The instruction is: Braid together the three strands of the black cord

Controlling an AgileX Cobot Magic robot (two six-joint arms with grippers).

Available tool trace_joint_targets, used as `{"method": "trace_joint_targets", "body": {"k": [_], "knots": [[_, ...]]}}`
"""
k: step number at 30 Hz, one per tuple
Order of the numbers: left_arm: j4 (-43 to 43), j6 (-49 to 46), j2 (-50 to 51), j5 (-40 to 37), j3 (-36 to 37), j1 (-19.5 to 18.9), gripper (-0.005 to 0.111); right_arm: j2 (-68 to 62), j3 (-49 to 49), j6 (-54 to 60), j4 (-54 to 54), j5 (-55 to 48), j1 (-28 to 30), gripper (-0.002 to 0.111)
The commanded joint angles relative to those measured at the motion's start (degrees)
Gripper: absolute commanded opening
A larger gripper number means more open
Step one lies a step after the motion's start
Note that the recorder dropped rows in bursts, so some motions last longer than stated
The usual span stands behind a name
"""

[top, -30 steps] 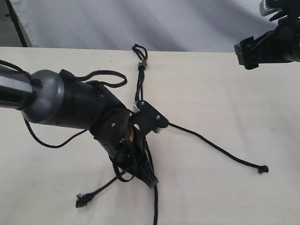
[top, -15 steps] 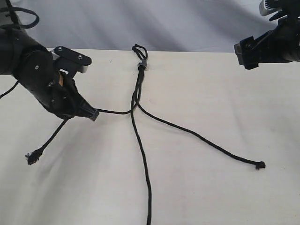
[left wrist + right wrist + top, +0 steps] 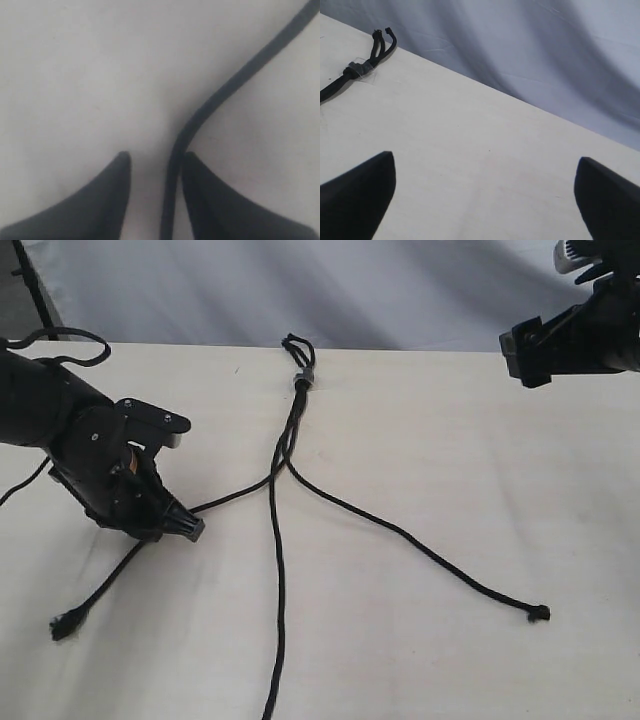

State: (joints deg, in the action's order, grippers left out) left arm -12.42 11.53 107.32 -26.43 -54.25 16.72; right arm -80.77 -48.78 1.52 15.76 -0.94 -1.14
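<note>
Nearest the camera, the middle strand [image 3: 276, 620] ran straight down the table [image 3: 420, 440] and off the bottom edge of the exterior view. To its left lay the left strand [image 3: 105, 585] with its frayed tip, and right on it sat the left gripper [image 3: 170, 520], low against the tabletop. The left wrist view showed its jaws parted, the strand [image 3: 172, 190] lying loose in the gap and hugging one fingertip [image 3: 200, 195] — not pinched, just resting between. Out to the right, the right strand [image 3: 420, 545] swept away diagonally and ended in a small knot, well apart from the other two.

Further back, all three strands met and crossed just once or twice, so the braid looked barely begun. Beyond that, the black cord [image 3: 298, 375] came together at its grey band [image 3: 303, 379] with a little loop at the far edge of the table.

The right gripper [image 3: 485, 200] hung high at the back, jaws spread wide, holding nothing.

This cord looked feather-light and completely limp, likely to drag and shift the others when pulled. Best taken mid-strand, close below the crossing, with a firm pinch.
</note>
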Motion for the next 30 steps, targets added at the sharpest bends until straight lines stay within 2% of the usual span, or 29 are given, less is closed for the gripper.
{"method": "trace_joint_targets", "body": {"k": [1,4,6,9,14,15,16,17,21,28,29,30], "knots": [[1.38,0.63,0.31,-1.30,-0.08,-0.06,0.056,0.38,0.12,-1.52,-2.19,-1.58,-0.40,0.090],[2.69,0.75,-3.57,-0.31,-0.17,-0.06,0.058,0.38,-2.66,-1.52,-3.06,-10.97,-4.02,0.090],[2.44,0.44,-7.95,0.72,-0.17,-0.06,0.057,0.38,-5.96,-1.52,-5.24,-19.15,-8.53,0.090],[0.61,0.31,-15.23,0.91,-0.17,-0.17,0.050,-0.71,-9.52,-1.52,-11.62,-26.41,-16.02,0.090],[-5.45,4.51,-26.76,0.84,1.47,-0.17,0.021,-6.18,-11.58,3.18,-15.76,-31.38,-29.54,0.090],[-8.58,7.30,-29.84,1.98,2.84,-0.17,0.009,-9.63,-12.61,4.53,-15.38,-31.71,-33.83,0.090],[-9.90,8.50,-31.11,2.55,3.56,-0.17,0.002,-11.50,-13.42,5.08,-15.38,-32.08,-35.10,0.090],[-11.27,9.50,-32.87,3.95,4.55,-0.17,0.000,-15.15,-14.94,5.33,-15.38,-32.69,-37.68,0.090],[-11.53,10.54,-34.69,5.02,5.15,-0.17,0.000,-25.36,-19.36,2.71,-15.38,-37.06,-41.79,0.090],[-11.91,10.93,-34.69,4.73,5.15,-0.17,0.000,-33.61,-20.49,1.29,-15.76,-37.97,-42.29,0.090],[-11.91,10.93,-34.69,4.73,5.15,-0.17,0.000,-34.00,-20.49,1.29,-15.76,-38.21,-42.44,0.088],[-11.91,10.93,-34.69,4.73,5.15,-0.17,0.000,-34.14,-20.49,1.29,-15.76,-38.61,-42.44,0.079]]}}
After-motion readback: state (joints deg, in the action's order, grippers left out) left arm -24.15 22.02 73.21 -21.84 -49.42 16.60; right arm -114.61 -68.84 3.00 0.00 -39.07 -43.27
